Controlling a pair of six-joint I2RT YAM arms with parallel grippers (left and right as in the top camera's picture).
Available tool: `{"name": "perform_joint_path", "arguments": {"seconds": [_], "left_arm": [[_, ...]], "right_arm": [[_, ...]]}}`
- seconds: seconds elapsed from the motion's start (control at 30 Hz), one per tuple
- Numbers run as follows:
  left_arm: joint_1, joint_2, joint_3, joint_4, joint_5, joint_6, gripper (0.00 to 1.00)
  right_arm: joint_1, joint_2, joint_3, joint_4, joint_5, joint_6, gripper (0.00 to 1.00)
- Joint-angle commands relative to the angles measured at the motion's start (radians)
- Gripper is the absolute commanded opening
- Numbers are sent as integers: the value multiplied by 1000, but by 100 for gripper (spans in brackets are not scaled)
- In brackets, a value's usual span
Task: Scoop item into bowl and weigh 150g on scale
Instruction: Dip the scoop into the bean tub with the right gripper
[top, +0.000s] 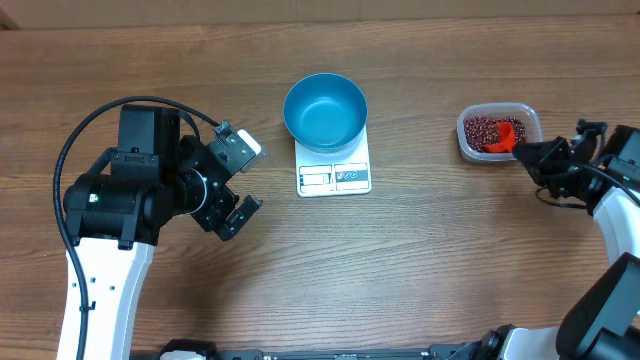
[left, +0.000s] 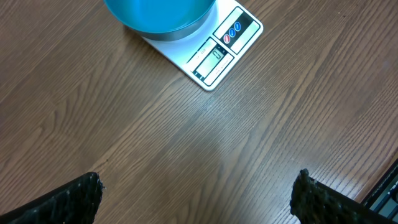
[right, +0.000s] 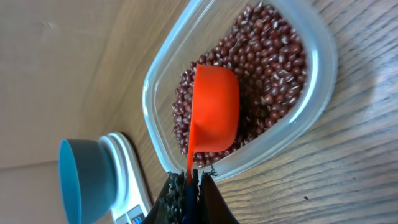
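Note:
The blue bowl (top: 325, 111) stands empty on the white scale (top: 334, 175) at the table's middle; both show too in the left wrist view, bowl (left: 158, 15) and scale (left: 219, 55). The beans (right: 267, 74) fill a clear tub (top: 498, 130) at the right. My right gripper (right: 189, 177) is shut on the thin handle of an orange measuring cup (right: 214, 115), whose bowl lies on its side on the beans inside the tub (right: 323, 81). My left gripper (left: 199, 193) hangs open over bare wood, left of the scale, holding nothing.
The right arm (top: 580, 170) reaches in from the right edge toward the tub. The left arm's black body (top: 150, 190) sits at the left. Wooden tabletop (top: 400, 270) surrounds the scale.

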Motion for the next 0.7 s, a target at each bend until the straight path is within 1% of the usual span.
{"name": "perform_joint_path", "arguments": {"seconds": [0.0,0.5,0.67], "left_arm": [[4,2,-5,0,-3,-10,100],[4,2,-5,0,-3,-10,100],[4,2,-5,0,-3,-10,100]], "right_arm": [[-28,4,21,7,-79,23,4],[-90,4,21,7,-195,23,4],[-92,4,21,7,-235,23,4]]}}
